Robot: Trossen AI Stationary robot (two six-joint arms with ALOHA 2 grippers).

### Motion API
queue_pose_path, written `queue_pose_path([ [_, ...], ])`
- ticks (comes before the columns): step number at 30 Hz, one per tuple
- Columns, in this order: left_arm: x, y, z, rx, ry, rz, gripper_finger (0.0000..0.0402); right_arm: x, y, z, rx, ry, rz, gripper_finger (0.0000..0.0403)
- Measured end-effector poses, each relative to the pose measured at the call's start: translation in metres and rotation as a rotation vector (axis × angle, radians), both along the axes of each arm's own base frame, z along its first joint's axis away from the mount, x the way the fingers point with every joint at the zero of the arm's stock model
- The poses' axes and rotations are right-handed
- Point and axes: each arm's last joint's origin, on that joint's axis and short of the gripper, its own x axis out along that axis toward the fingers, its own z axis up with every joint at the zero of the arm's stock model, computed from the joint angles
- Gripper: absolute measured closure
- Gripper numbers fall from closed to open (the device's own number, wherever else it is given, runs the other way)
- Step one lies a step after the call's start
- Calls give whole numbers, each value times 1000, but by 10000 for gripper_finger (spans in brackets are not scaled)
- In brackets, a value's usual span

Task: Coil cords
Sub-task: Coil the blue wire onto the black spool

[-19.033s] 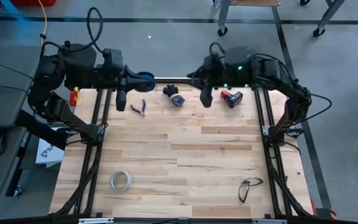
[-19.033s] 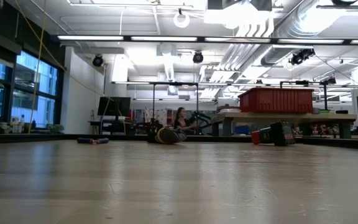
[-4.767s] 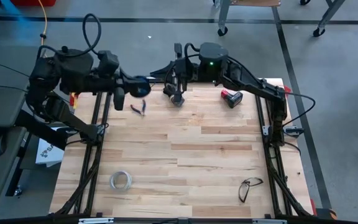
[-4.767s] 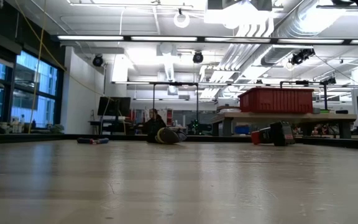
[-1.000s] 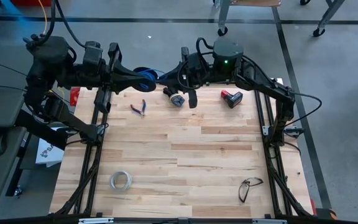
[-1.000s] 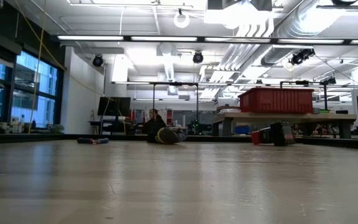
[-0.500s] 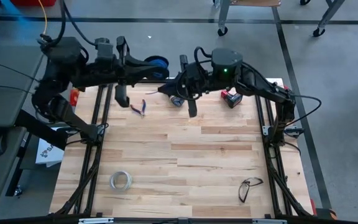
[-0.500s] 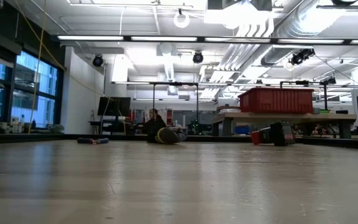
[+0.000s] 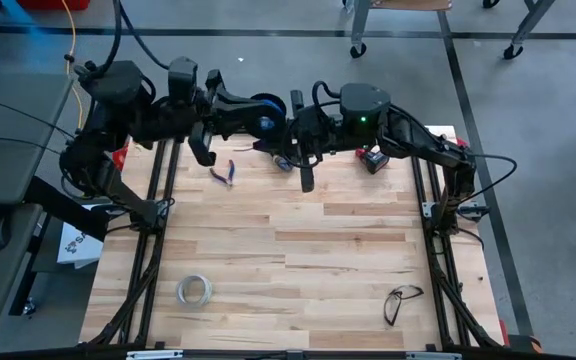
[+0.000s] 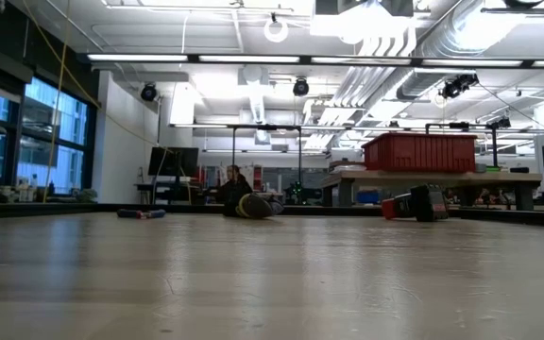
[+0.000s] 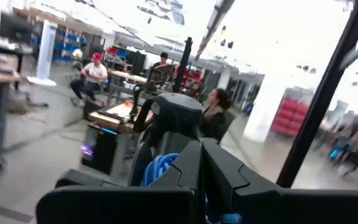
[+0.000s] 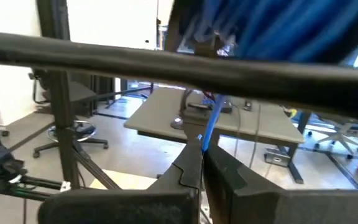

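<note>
- The right gripper [image 12: 199, 163] has just pressed together on the thin blue wire [image 12: 211, 127], near the table's far edge; winding can likely begin.
- The left gripper [image 9: 230, 108], pinched on the dark blue spool [image 9: 262, 112], has carried it over beside the right gripper.
- Pliers [image 9: 223, 172], a red-black battery [image 9: 373, 159] and a dark gloved tool [image 9: 283, 160] lie on the table well below, too far down to snag the wire.

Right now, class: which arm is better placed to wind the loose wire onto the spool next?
Probably the right gripper: it is shut on the blue wire, just beside the spool, which the left gripper holds.
</note>
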Motion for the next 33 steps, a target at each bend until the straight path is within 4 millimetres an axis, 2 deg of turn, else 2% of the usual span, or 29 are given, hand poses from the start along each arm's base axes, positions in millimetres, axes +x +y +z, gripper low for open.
queue_pose_path([
  [4, 8, 0, -2, -114, -15, -15, 396, 0, 2, 2, 40, -17, 2, 402],
  [7, 16, 1, -6, -188, -11, 25, 397, 1, 1, 2, 113, -10, -36, 386],
  [11, 21, 4, -15, -224, 52, 157, 399, 2, 0, -3, 153, 36, -102, 326],
  [15, 19, 11, -29, -202, 192, 255, 400, 1, 0, -14, 88, 139, -180, 252],
  [19, 5, 15, -33, -182, 271, 344, 400, 2, -2, -28, 55, 240, -200, 203],
  [23, -12, 18, -31, -143, 287, 433, 401, 9, -5, -50, 62, 335, -207, 194],
  [27, -22, 19, -39, -137, 317, 462, 401, 18, -7, -77, 61, 435, -205, 196],
  [30, -37, 21, -50, -166, 327, 495, 401, 23, -8, -96, 65, 498, -198, 201],
  [33, -49, 20, -72, -222, 322, 517, 401, 25, -12, -117, 88, 571, -197, 203],
])
